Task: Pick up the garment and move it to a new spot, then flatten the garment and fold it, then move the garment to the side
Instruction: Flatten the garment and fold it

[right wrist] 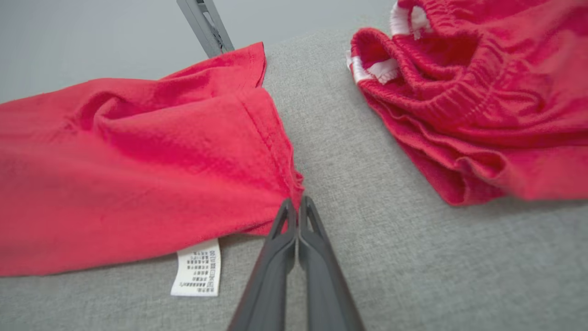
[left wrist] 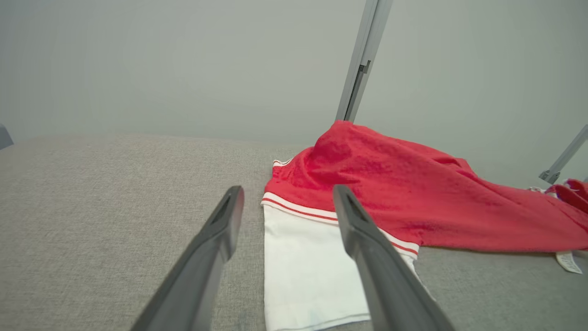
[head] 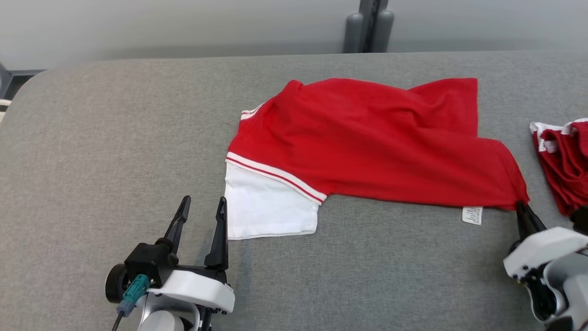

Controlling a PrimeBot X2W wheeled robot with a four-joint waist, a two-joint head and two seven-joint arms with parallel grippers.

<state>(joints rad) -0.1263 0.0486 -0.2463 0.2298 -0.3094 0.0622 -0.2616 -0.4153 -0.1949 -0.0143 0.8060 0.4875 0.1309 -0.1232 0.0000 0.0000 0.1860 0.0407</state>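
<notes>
The red garment (head: 367,142) lies spread but rumpled on the grey counter (head: 115,138), across its middle and reaching toward the right edge, nearer the far edge than the near one. Folds run across its red cloth, and the far right part is doubled over itself. At its left end a white panel (head: 266,207) sticks out below a red-and-white striped band and lies flat on the counter. A small white care label (head: 472,215) hangs from the near hem and rests on the counter.

The right pincer (head: 521,206) is closed tight on the near right corner of the garment, not far from the counter's right edge; in the right wrist view the two dark fingers (right wrist: 280,257) meet at their tips and the red hem bunches up just where they pinch (right wrist: 296,202).

The left pincer (head: 204,200) stands wide and holds nothing, by the near edge, just left of the white panel; its right finger (left wrist: 367,248) overlaps the panel in the left wrist view, and contact cannot be judged.

A second red piece (head: 562,165) with white trim and an elastic band lies crumpled at the right edge, apart from the garment. A grey post (head: 367,25) rises beyond the far edge.
</notes>
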